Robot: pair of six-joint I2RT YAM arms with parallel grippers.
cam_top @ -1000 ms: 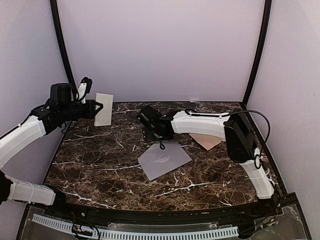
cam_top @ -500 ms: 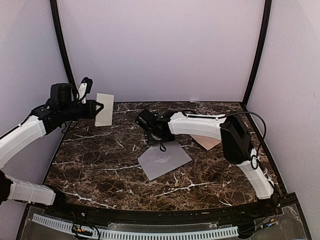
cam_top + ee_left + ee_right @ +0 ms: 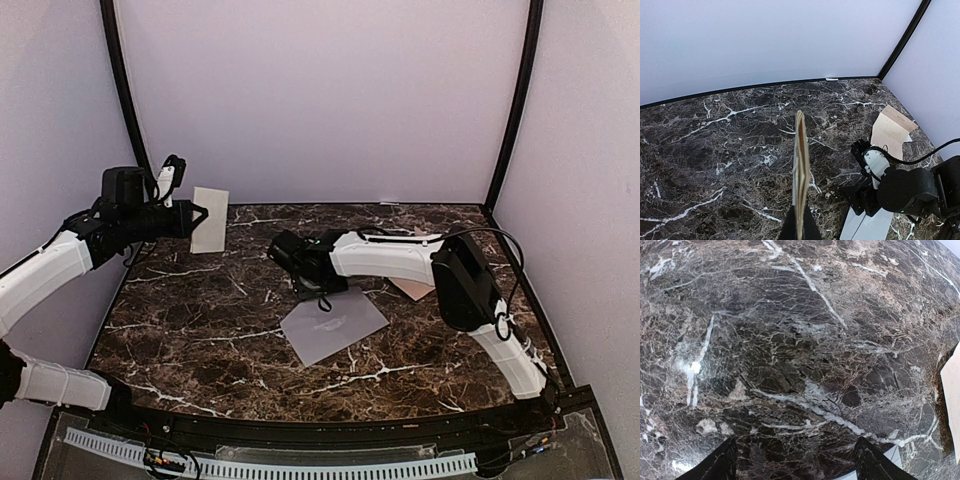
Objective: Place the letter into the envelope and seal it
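Envelope [image 3: 332, 322] lay flat near the middle of the counter [image 3: 200, 320], turned a little askew, its far edge just beside the right pincer [image 3: 318, 292]. Whether its flap stood open could not be told from above. The right pincer hung low over the dark marble at that edge, its fingers [image 3: 722, 464] spread wide with nothing between them. Its wrist view showed only a pale corner of the envelope by one finger. The letter [image 3: 209, 220] was well apart from all this, upright above the far left corner of the counter. It was clenched by one edge in the left pincer [image 3: 799, 227] and seen edge-on from that wrist. A tan sheet [image 3: 415, 284] lay beyond the right arm.

The step in hand looked like opening the envelope, with the right pincer placed to take the flap or far edge. Next, I judged, it would need a finger under thin paper lying flush on the stone, to lift or pin it so that the mouth gaped. The left arm would then have to carry the letter across, level it and line its edge up with that mouth. The envelope could slide away instead of lifting.
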